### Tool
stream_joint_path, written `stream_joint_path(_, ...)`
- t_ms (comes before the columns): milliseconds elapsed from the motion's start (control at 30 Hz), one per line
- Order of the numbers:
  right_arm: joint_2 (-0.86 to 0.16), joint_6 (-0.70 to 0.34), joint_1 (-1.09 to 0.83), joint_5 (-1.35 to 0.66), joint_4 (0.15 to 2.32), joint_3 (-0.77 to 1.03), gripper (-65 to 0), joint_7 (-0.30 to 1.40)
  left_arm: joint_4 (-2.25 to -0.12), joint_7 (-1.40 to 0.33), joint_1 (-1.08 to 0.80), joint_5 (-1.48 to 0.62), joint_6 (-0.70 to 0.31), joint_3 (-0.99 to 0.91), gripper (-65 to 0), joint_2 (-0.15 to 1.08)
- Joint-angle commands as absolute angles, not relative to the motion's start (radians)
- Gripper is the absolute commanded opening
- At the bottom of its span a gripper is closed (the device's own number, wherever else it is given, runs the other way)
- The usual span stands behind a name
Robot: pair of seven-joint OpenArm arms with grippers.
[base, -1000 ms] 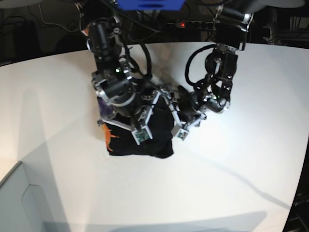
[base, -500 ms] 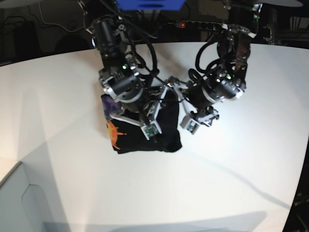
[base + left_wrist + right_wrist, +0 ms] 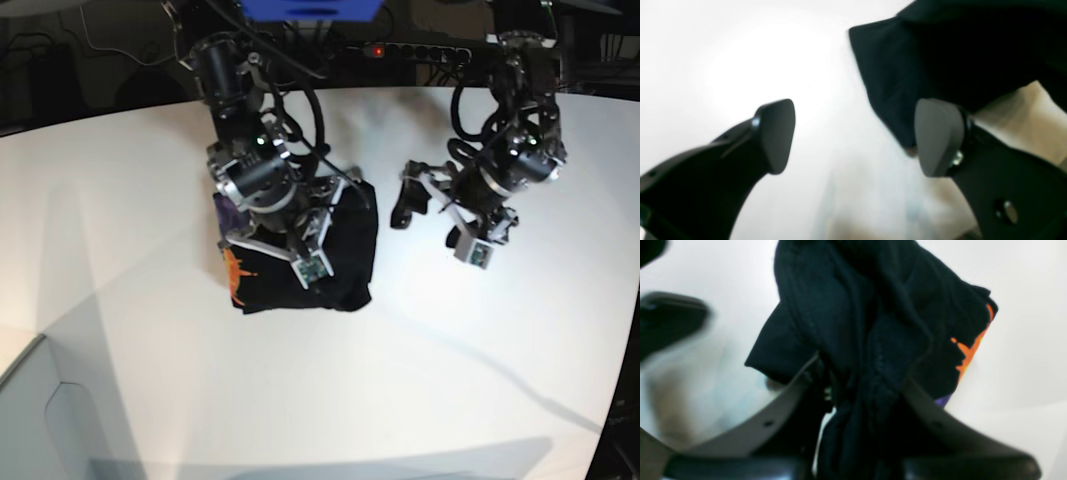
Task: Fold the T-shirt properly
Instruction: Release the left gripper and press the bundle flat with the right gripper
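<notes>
Toward table's [image 3: 150, 380] far edge | T-shirt [image 3: 340, 260] bunched, orange print at its side | right gripper [image 3: 860, 386] clamped on its black fabric | left gripper [image 3: 853, 136] spread wide, empty, beside it

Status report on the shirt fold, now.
Left gripper open, empty, off the cloth. Right gripper shut on the T-shirt, bunched on the table. Nothing in the way.

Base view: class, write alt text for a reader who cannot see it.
A bunched black T-shirt with an orange print lies on a white table, the right gripper shut on its fabric. The left gripper is open above bare table beside it, holding nothing.
</notes>
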State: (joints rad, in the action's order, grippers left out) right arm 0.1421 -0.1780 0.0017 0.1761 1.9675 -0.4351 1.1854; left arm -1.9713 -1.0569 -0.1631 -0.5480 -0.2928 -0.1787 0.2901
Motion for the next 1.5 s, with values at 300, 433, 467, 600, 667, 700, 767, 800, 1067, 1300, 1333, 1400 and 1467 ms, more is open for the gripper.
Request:
stream_joint_path(300, 0.157, -0.177, 0.025, 0.168, 1.877, -0.441, -60.0, 1.089, -2.003, -1.033, -0.243, -0.727, -0.295, -0.452, -10.9, 0.378)
stream_joint_path(433, 0.157, -0.177, 0.038, 0.168, 1.765, -0.440, -59.3, 1.032, -2.006, -1.033, -0.255, -0.727, -0.295, -0.489, -10.9, 0.377)
stream_joint_path(467, 0.157, -0.171, 0.038, 0.168, 1.761, -0.440, -59.7, 1.029, -2.006, -1.033, -0.266, -0.727, -0.295, -0.489, -10.9, 0.377)
stream_joint_path(600, 0.157, -0.015, 0.042, 0.168, 1.762, -0.450, -60.5, 1.027, -2.008, -1.033, -0.269, -0.727, -0.295, -0.487, -10.9, 0.375)
stream_joint_path(667, 0.157, 0.038, 0.044, 0.168, 1.762, -0.489, -60.5, 1.027, -2.008, -1.033, -0.269, -0.727, -0.295, -0.487, -10.9, 0.378)
stream_joint_path(700, 0.157, 0.053, 0.045, 0.168, 1.762, -0.504, -60.5, 1.027, -2.008, -1.033, -0.269, -0.727, -0.295, -0.487, -10.9, 0.378)
stream_joint_path(767, 0.157, 0.073, 0.045, 0.168, 1.762, -0.535, -60.0, 1.029, -2.011, -1.033, -0.268, -0.727, -0.297, -0.487, -10.9, 0.378)
stream_joint_path(800, 0.157, 0.079, 0.045, 0.168, 1.762, -0.556, -59.4, 1.029, -2.011, -1.033, -0.265, -0.727, -0.297, -0.487, -10.9, 0.378)
stream_joint_path(1067, 0.157, 0.176, 0.048, 0.168, 1.764, -0.639, -43.1, 1.027, -2.012, -1.033, -0.263, -0.727, -0.297, -0.483, -10.9, 0.378)
stream_joint_path(1300, 0.157, 0.182, 0.059, 0.166, 1.761, -0.642, -35.6, 1.038, -2.012, -1.033, -0.266, -0.727, -0.297, -0.481, -10.9, 0.378)
stream_joint_path(1333, 0.157, 0.182, 0.061, 0.166, 1.758, -0.645, -35.6, 1.038, -2.012, -1.033, -0.266, -0.727, -0.297, -0.481, -10.9, 0.378)
stream_joint_path(1400, 0.157, 0.179, 0.088, 0.166, 1.744, -0.727, -35.6, 1.038, -2.012, -1.033, -0.268, -0.728, -0.297, -0.479, -10.9, 0.378)
stream_joint_path(1467, 0.157, 0.182, 0.114, 0.166, 1.728, -0.819, -35.6, 1.049, -2.012, -1.033, -0.268, -0.728, -0.297, -0.479, -10.9, 0.377)
